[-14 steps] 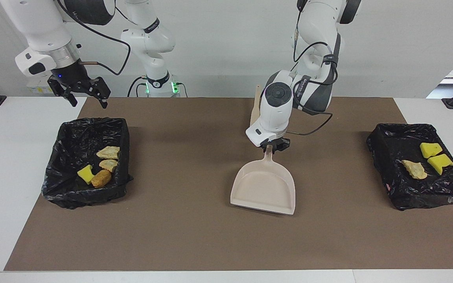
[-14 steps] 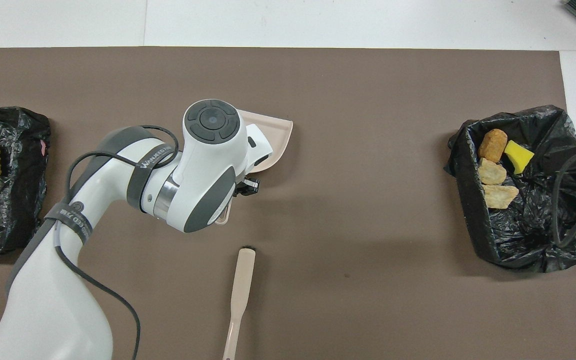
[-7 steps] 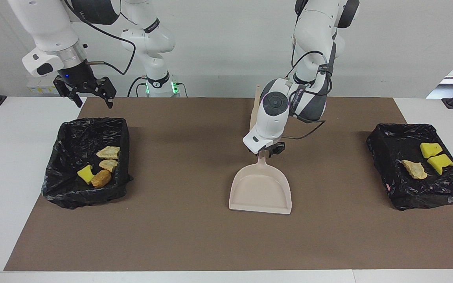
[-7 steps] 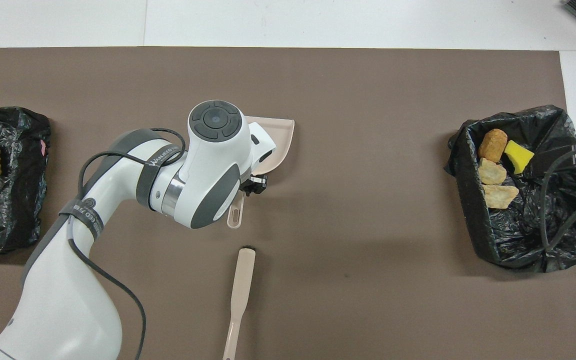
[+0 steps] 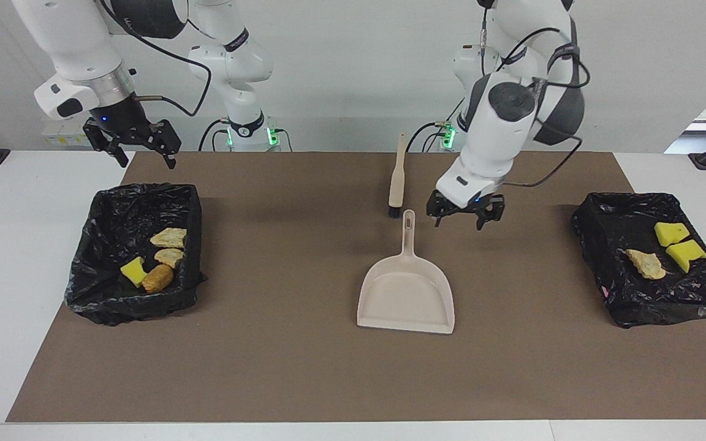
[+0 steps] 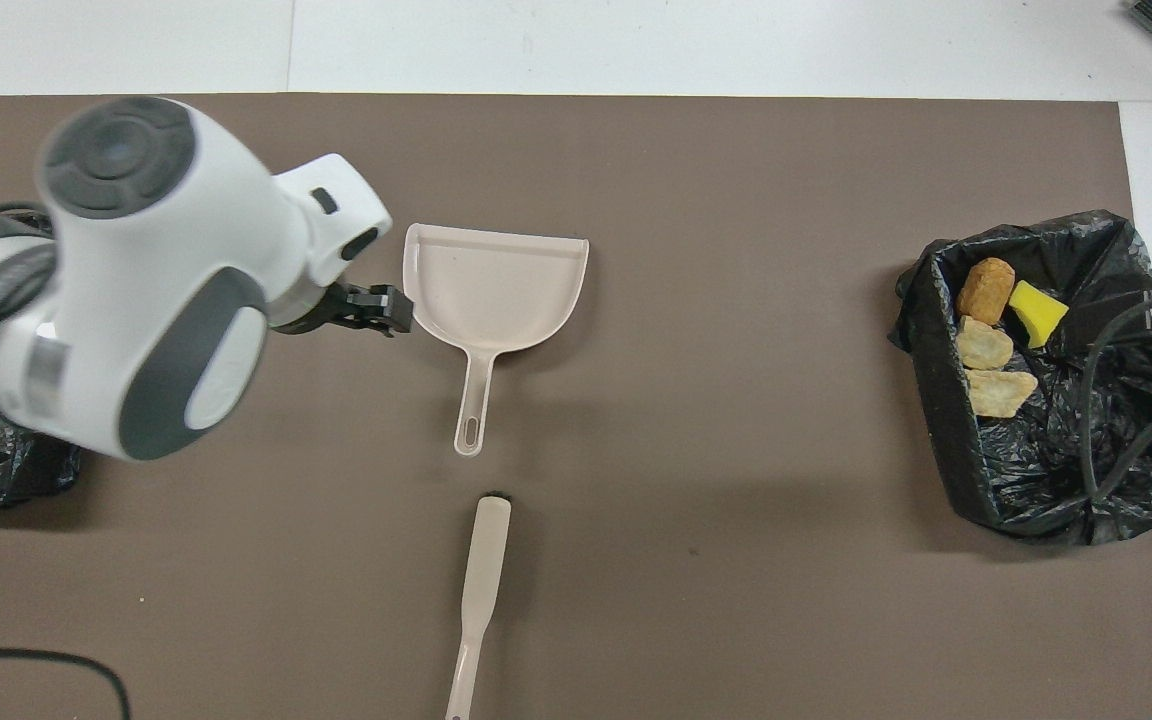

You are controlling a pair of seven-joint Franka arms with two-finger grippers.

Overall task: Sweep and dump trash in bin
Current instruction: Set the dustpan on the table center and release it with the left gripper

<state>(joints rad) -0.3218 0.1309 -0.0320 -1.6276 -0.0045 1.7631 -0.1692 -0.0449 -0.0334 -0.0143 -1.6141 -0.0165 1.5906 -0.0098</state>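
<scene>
Left gripper (image 5: 464, 214) had let go of the dustpan (image 5: 407, 297): a second earlier it was clamped on the handle, half a second earlier still down at it, now it was up over bare mat between the dustpan and the bin at the left arm's end (image 5: 653, 260), fingers apart, nothing in them. Dustpan lay flat mid-mat, handle toward the robots, pan empty, barely shifted by the release. Brush (image 5: 397, 180) lay just past the handle tip on the robots' side, not touching it, unmoved.

Right gripper (image 5: 134, 142) hung over the mat's corner at the right arm's end, by the robots' edge, above the other bin (image 5: 135, 251); fingers apart, empty, arm waiting.

Trash: all seven scraps were binned. Four (image 5: 155, 257) in the bin at the right arm's end (yellow sponge, three tan/brown lumps), three (image 5: 665, 248) in the bin at the left arm's end (two yellow sponges, one tan lump). None on the mat. My read: task looked finished; tools parked, left arm retracting.

View differences: facing view showed both bins' contents and both grippers' heights. Overhead view had the left arm's body covering nearly all of its bin, so those three scraps were hidden there, and the right gripper was out of frame bar its fingertips and cable. Overhead did show the handle-to-brush gap and the empty pan more plainly.
</scene>
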